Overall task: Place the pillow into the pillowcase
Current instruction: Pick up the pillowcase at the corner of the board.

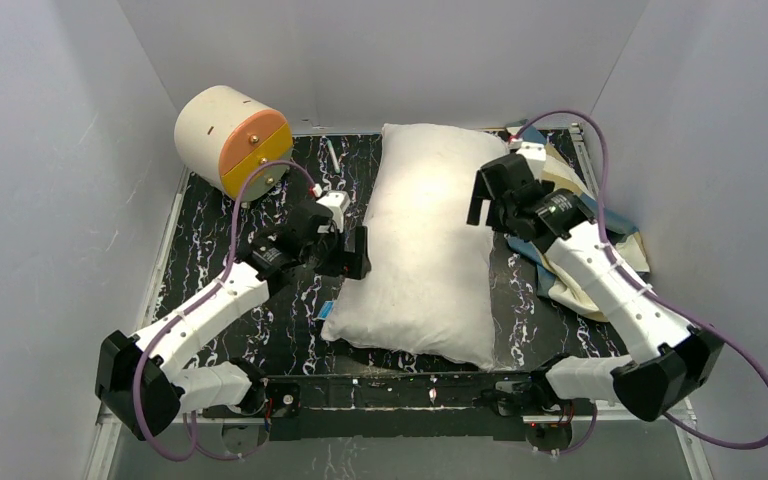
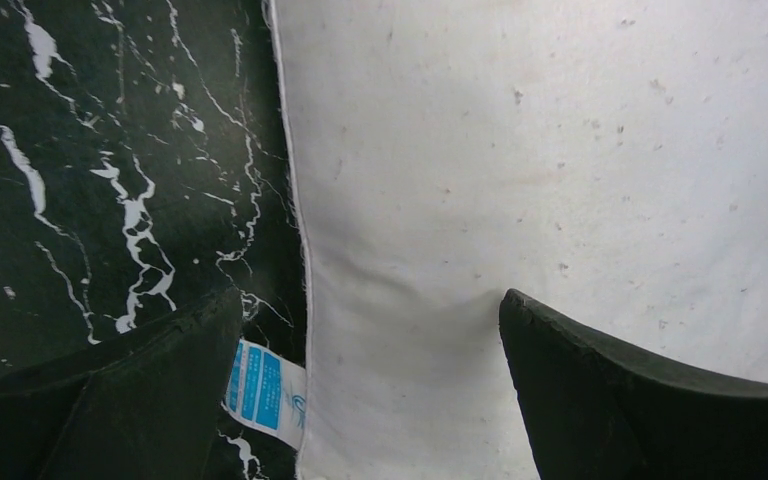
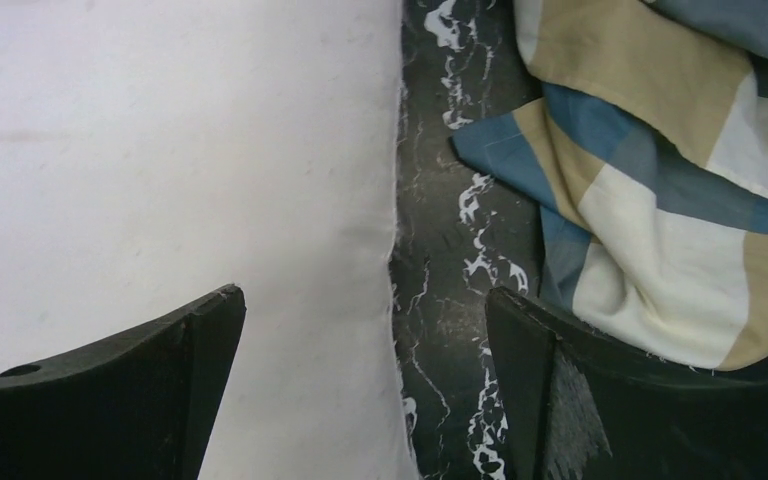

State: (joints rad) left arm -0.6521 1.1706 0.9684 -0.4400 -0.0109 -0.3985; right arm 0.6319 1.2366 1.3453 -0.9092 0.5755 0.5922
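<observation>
Over either long edge of the pillow, left gripper and right gripper hover spread wide, empty; insertion unstarted. Next, probably: seize the pillowcase crumpled to its right.

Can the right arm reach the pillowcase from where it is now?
Probably yes. The right gripper is open above the edge of the pillow, and the pillowcase lies crumpled just beside it, with only a strip of table between.

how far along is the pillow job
Done: nothing yet; the pillow lies bare on the table, the pillowcase crumpled beside it. In hand: the left gripper and right gripper hang open over the pillow's two long edges, gripping nothing. Still to do: open the pillowcase and get the pillow inside.
</observation>
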